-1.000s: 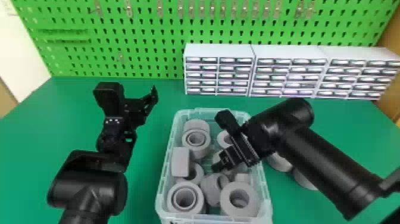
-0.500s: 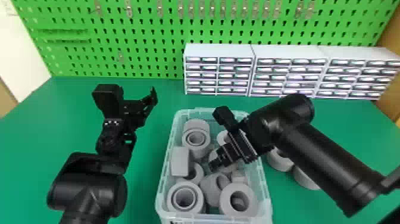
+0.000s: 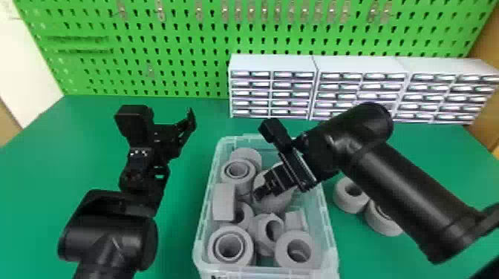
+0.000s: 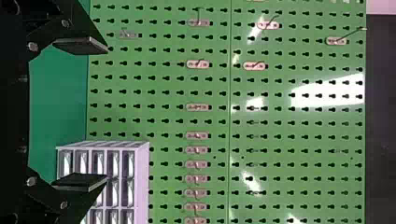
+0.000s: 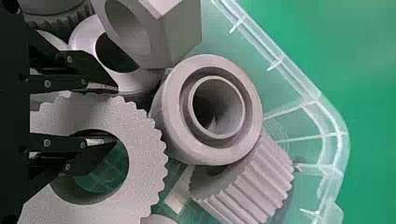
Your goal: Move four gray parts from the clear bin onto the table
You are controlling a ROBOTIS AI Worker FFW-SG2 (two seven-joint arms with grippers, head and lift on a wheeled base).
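- I count at least nine gray parts in the bin (image 3: 329,222), two more parts (image 3: 351,194) on the table (image 3: 178,222) beside it, and three drawer units (image 3: 273,63) behind.
- My right wrist view shows the teeth of a ring (image 5: 144,163) in the bin; the head view shows the pair on the table.
- The ring's hole faces my right wrist camera, its axis running roughly toward it.
- My right claw (image 3: 261,193) is in the bin, fingers closed on the ring's rim.
- My left claw (image 3: 182,130) is spread wide, left of the bin.
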